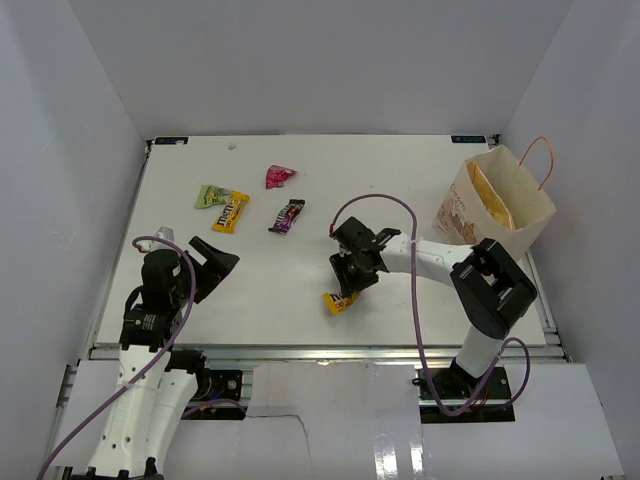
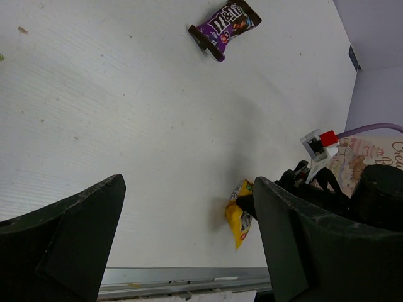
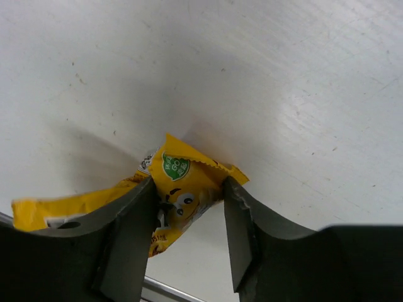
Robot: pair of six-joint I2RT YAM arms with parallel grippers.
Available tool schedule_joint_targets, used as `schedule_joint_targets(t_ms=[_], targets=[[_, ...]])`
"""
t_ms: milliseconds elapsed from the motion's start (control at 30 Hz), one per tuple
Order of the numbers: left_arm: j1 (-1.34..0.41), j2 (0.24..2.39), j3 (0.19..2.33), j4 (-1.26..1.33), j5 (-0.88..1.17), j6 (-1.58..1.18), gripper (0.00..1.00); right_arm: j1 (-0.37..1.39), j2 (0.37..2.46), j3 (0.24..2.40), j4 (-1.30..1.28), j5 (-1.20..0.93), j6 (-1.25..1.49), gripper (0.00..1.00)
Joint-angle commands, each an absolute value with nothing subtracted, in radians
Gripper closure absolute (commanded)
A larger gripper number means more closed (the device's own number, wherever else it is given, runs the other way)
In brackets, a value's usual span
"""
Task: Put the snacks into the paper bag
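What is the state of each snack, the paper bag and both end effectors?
paper bag: upright, open
chip bag: inside the paper bag
near yellow pack: on table, between fingers of right end effector
far yellow pack: loose on table
purple bar: loose on table
pink wrapper: loose on table
green packet: loose on table
left end effector: open, empty
right end effector: astride near yellow pack, grip unclear

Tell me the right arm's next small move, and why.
Probably close the right tool fully on the yellow candy pack before lifting. Its fingers flank the pack, which lies on the table by the front edge; whether they already pinch it firmly I cannot tell.
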State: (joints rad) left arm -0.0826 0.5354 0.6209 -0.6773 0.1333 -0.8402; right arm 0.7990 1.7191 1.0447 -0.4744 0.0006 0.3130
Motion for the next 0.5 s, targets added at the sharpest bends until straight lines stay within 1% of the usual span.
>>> schedule_joint_targets(t_ms=[0,33,67,100,133,200,300,333,367,433,467], targets=[[-0.081,0.534,0.615,-0.677,0.126,-0.839,0.07,0.802,1.755,1.071,-0.477,0.086,0.269,0.54],[-0.081,0.534,0.615,-0.675,0.126,-0.839,0.07,0.802,1.75,1.077,-0.477,0.087,0.249,0.62],[-0.081,0.535,0.614,-0.672,0.129,-0.838,0.07,0.801,1.746,1.089,-0.476,0.087,0.238,0.66],[-0.081,0.535,0.612,-0.669,0.13,-0.838,0.07,0.802,1.738,1.094,-0.471,0.084,0.226,0.78],[-0.081,0.535,0.611,-0.664,0.133,-0.836,0.07,0.801,1.718,1.095,-0.459,0.084,0.201,0.84],[-0.083,0.537,0.607,-0.654,0.143,-0.827,0.07,0.792,1.692,1.1,-0.443,0.062,0.173,0.92],[-0.081,0.534,0.598,-0.609,0.19,-0.812,0.07,0.772,1.587,1.097,-0.375,-0.042,0.069,0.92],[-0.081,0.532,0.597,-0.6,0.198,-0.81,0.07,0.766,1.559,1.1,-0.365,-0.075,-0.018,0.92],[-0.083,0.532,0.594,-0.592,0.204,-0.807,0.07,0.744,1.531,1.117,-0.359,-0.162,-0.079,0.92],[-0.083,0.532,0.592,-0.575,0.218,-0.799,0.07,0.715,1.447,1.14,-0.351,-0.26,-0.241,0.92],[-0.081,0.532,0.592,-0.571,0.219,-0.798,0.07,0.668,1.418,1.155,-0.353,-0.369,-0.296,0.92]])
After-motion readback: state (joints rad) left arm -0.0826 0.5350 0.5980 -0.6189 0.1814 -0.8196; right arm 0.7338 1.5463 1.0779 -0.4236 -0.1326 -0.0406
